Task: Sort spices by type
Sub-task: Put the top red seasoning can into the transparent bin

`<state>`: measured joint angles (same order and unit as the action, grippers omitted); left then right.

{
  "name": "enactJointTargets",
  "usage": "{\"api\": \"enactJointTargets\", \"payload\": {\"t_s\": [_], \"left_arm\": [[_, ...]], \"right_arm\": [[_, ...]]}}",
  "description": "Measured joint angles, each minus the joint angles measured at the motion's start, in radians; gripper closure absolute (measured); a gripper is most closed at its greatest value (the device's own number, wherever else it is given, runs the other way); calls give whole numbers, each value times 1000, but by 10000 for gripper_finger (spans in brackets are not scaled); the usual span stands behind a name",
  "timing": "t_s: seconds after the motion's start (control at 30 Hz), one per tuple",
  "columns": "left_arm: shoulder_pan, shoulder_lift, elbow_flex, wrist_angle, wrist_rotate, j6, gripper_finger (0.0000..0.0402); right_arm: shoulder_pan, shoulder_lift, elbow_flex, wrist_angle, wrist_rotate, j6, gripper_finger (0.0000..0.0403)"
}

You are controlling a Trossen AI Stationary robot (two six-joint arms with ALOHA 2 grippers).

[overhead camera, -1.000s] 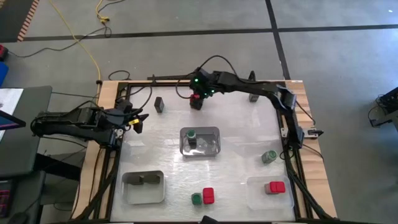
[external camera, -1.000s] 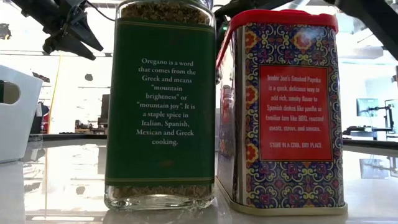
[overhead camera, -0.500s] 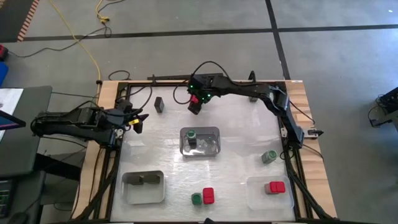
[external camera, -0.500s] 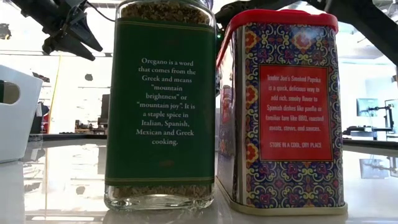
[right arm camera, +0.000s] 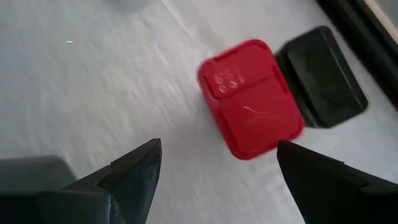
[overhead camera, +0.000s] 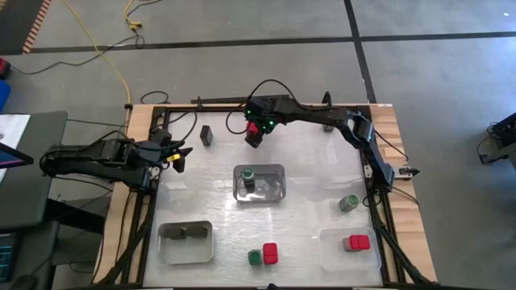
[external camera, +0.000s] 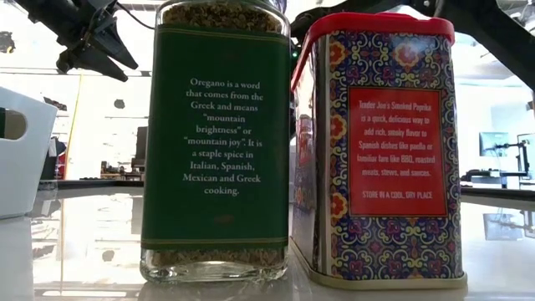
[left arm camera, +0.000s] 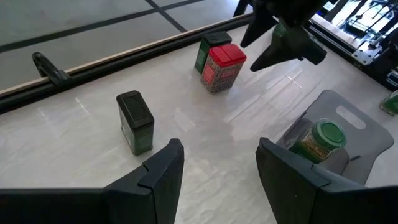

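A red-topped spice tin (right arm camera: 252,99) stands on the table's far middle (overhead camera: 256,127), with a dark tin (right arm camera: 320,74) right beside it. My right gripper (right arm camera: 219,148) hangs open above the red tin, pointing steeply down; its fingers stand apart over the table next to the lid and touch nothing. My left gripper (left arm camera: 217,152) waits open at the table's left (overhead camera: 179,157), raised off the table. A lone dark tin (left arm camera: 135,121) stands upright in front of it. A green-lidded jar (left arm camera: 320,140) sits in the middle tray (overhead camera: 274,193).
A green jar (overhead camera: 255,258) and a red tin (overhead camera: 270,254) stand at the near edge, filling the low view. Red tins (overhead camera: 355,242) sit in the near right tray, a dark piece in the near left tray (overhead camera: 165,250). Another green jar (overhead camera: 348,203) stands at the right.
My right gripper has sunk a little toward the red-topped tin, tipping steeper and rolling about its own axis. Its fingers have stayed open. No spice has moved.
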<state>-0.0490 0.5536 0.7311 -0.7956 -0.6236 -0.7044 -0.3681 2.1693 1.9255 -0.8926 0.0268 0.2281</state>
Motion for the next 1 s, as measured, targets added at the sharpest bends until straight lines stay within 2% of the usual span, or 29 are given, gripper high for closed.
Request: {"api": "enactJointTargets", "payload": {"t_s": [0.1,0.17,0.63,0.9,1.0], "left_arm": [[0,0,0,0,0,-1,209],[0,0,0,0,0,-4,209],[0,0,0,0,0,-15,209],[0,1,0,0,2,-12,209],[0,1,0,-1,10,-11,209]], "right_arm": [[1,1,0,-1,-124,0,58],[2,1,0,15,-166,1,58],[2,-31,2,-21,-169,1,58],[-4,-67,3,6,-75,-30,58],[-6,-56,3,48,-71,-68,58]]}}
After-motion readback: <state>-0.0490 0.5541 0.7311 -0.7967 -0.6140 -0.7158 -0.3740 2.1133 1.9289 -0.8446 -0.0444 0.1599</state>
